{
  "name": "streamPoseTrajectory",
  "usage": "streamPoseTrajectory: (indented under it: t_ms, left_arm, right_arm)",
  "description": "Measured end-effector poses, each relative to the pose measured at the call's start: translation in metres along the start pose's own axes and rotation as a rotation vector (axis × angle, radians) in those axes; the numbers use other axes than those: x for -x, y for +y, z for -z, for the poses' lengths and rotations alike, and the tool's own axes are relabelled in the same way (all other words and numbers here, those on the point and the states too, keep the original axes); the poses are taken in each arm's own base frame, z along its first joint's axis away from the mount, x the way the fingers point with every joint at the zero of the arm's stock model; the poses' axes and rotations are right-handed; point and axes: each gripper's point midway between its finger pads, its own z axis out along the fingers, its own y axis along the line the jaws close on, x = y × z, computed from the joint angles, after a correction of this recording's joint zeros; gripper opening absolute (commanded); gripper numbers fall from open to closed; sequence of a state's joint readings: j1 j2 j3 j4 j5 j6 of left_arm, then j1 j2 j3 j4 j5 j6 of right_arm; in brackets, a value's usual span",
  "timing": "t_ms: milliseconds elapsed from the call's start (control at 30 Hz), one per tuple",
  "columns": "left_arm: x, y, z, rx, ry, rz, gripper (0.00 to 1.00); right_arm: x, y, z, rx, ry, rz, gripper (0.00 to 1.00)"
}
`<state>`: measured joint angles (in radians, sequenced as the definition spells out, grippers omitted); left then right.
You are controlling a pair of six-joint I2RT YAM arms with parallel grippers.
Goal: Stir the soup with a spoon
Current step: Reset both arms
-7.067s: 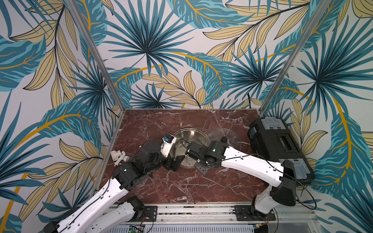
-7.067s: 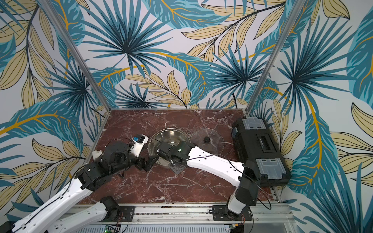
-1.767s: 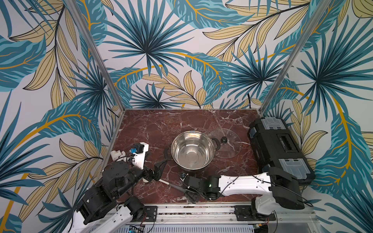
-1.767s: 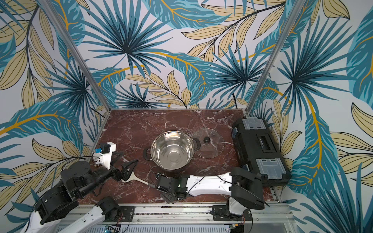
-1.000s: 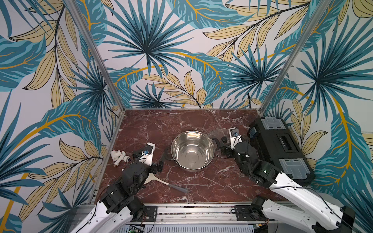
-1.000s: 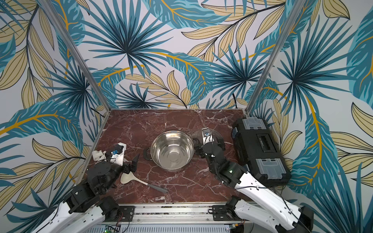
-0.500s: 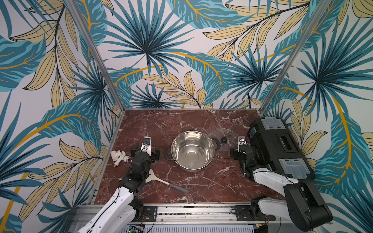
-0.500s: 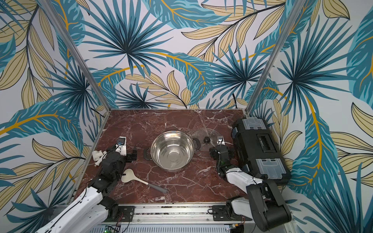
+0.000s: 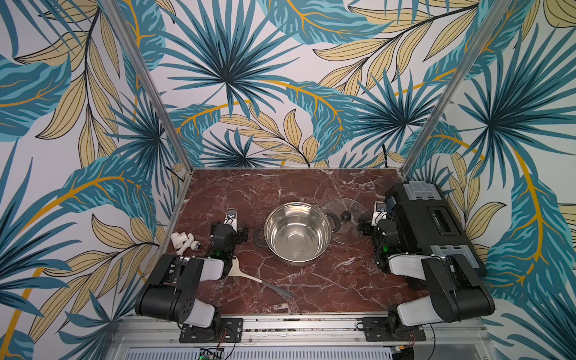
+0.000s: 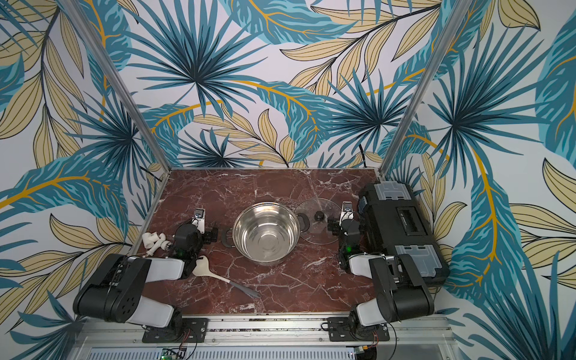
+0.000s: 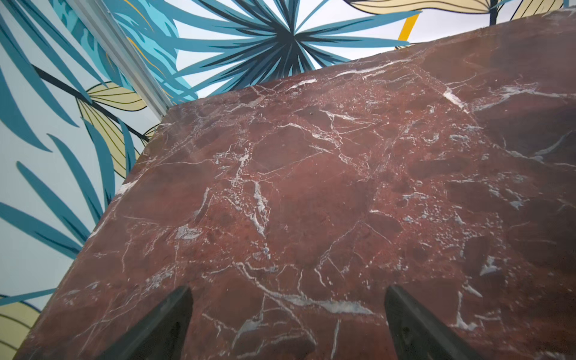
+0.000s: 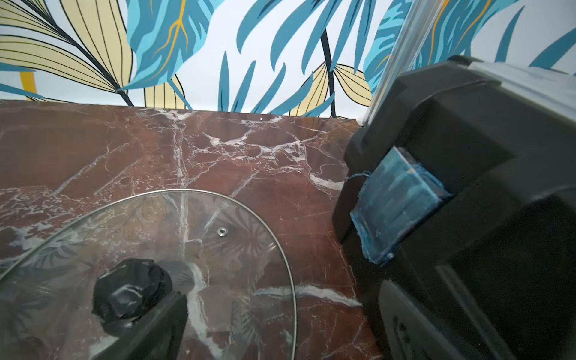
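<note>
Two arms sit folded back at the near corners of the red-brown marble counter [image 9: 280, 187], and neither one holds anything. The left end effector [image 11: 286, 314] has its dark fingers spread wide over bare marble in the left wrist view, with nothing between them. The right end effector [image 9: 375, 225] is parked between the black plastic toolbox [image 9: 436, 224] and the clear glass lid with a black knob [image 12: 149, 268]; the right wrist view shows one finger low beside the knob and the other against the toolbox side, wide apart and gripping nothing.

The long spoon with a cream-white oval bowl and slim grey handle [image 9: 258, 279] lies flat on the counter near the front, its bowl just beside the left arm's white forearm and its handle pointing toward the front middle. It is well apart from the round stainless-steel pot with two black side handles [image 9: 297, 237], which stands uncovered mid-counter. In both top views its inside is bare shiny metal, with no soup to be seen. The lid lies flat just beside the pot on the toolbox side. A few small white plastic pipe pieces [image 9: 182, 242] rest by the left edge.

Judging from this layout alone, no stirring is under way: the pot is open and ready, but the spoon is out of it and ungripped. The stirring is over and the arms are home.
</note>
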<state>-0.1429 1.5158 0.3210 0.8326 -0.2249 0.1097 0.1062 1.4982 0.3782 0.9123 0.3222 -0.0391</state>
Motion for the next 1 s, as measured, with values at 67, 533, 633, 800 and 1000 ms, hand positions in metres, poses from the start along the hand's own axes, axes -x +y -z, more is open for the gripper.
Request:
streamPoseTrajectory:
  t_ms: [67,533,633,800,1000]
  left_arm:
    - [0.002,-0.001,-0.001,-0.009,-0.013,0.001,1.0]
    - [0.021,0.012,-0.013,-0.046,-0.044,0.075,1.0]
    - [0.021,0.011,-0.013,-0.051,-0.043,0.075,1.0]
    - [0.021,0.011,-0.013,-0.05,-0.041,0.075,1.0]
    - [0.02,0.011,-0.013,-0.051,-0.039,0.075,1.0]
  right_arm:
    - [-0.008,0.004,-0.002,0.027,0.027,-0.001,0.99]
    - [-0.006,0.001,-0.007,0.06,0.031,-0.054,0.99]
    - [-0.006,0.001,-0.007,0.061,0.031,-0.057,1.0]
    - [-0.006,0.001,-0.007,0.064,0.031,-0.057,0.99]
    - [-0.006,0.001,-0.007,0.064,0.031,-0.057,1.0]
